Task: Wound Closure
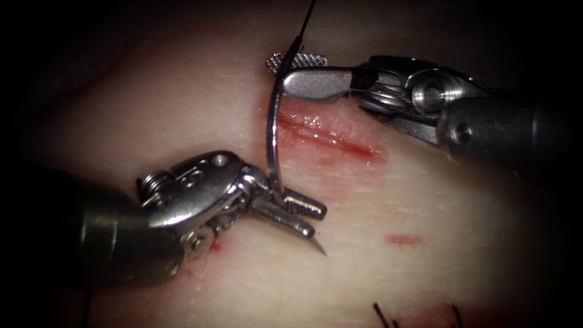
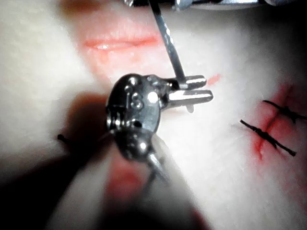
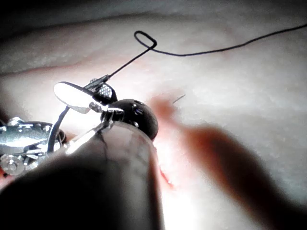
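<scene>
Only the left tool grips the needle (image 1: 272,143), clear of the tissue (image 1: 182,97). Left tool (image 1: 297,214) fingers clamp it near the point at six o'clock; right tool (image 1: 303,73) fingers are open around the thread (image 1: 305,21) end at twelve, beside the cut (image 1: 331,136). Stiff, slick steel: best held mid-curve, off the fragile tip.

Dark surround beyond a bright central pool of light, its edges fading into shadow
</scene>
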Controlling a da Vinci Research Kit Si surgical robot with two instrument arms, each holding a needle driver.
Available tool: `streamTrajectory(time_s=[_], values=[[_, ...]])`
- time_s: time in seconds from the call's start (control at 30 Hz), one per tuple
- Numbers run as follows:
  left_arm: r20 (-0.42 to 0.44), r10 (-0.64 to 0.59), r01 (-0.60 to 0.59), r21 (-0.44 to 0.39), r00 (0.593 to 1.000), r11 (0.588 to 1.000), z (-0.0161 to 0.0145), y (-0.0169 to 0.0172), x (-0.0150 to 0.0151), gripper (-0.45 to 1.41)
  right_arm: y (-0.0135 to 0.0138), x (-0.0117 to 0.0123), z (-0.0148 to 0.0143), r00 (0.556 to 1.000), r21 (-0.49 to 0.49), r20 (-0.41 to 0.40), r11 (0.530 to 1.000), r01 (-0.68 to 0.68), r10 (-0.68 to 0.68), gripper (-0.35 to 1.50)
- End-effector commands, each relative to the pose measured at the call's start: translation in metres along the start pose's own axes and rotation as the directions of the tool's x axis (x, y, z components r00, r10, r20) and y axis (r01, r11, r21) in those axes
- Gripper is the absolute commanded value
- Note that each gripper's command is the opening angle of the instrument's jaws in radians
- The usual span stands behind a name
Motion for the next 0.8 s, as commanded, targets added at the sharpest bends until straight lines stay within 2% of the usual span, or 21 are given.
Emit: streamTrajectory(time_s=[0.03, 0.13, 0.27, 0.4, 0.53, 0.7, 0.77, 0.8], values=[[0.004, -0.002, 0.002, -0.004, 1.0, 1.0, 0.0003, -0.0005, -0.0005, -0.45, 0.0002, 0.0007, 0.001, 1.0, -0.007, -0.01, 1.0, -0.024, 0.024, 1.26], [0.011, -0.014, 0.015, -0.008, 1.0, 1.0, 0.0003, -0.0004, -0.0003, -0.45, 0.0003, 0.0007, 0.0005, 0.999, -0.034, -0.037, 0.999, -0.04, 0.039, 1.26], [0.008, -0.006, 0.006, -0.005, 1.0, 1.0, 0.0001, -0.0002, 0.0, -0.45, 0.0001, 0.0007, -0.0015, 0.999, -0.048, 0.004, 0.998, -0.041, 0.041, 1.19], [0.016, -0.006, 0.006, -0.014, 1.0, 1.0, 0.0004, -0.0004, -0.0005, -0.45, 0.0004, 0.0008, -0.001, 0.999, -0.042, -0.012, 0.998, -0.039, 0.038, 1.19], [0.027, -0.004, 0.005, -0.024, 1.0, 1.0, 0.0006, -0.0005, -0.0007, -0.45, 0.0006, 0.0003, 0.0003, 0.999, -0.049, -0.023, 0.998, -0.034, 0.033, 1.3], [0.032, -0.008, 0.009, -0.028, 0.999, 1.0, 0.0006, -0.0004, -0.0007, -0.45, 0.0005, 0.0002, 0.001, 0.999, -0.044, -0.022, 0.998, -0.036, 0.035, 1.26], [0.032, -0.009, 0.01, -0.028, 0.999, 1.0, 0.0007, -0.0004, -0.0007, -0.45, 0.0004, 0.0004, 0.001, 0.999, -0.042, -0.025, 0.998, -0.037, 0.036, 1.04], [0.031, -0.004, 0.004, -0.028, 1.0, 1.0, 0.0007, -0.0004, -0.0007, -0.45, 0.0004, 0.0004, 0.0008, 0.999, -0.039, -0.026, 0.999, -0.037, 0.036, 0.02]])
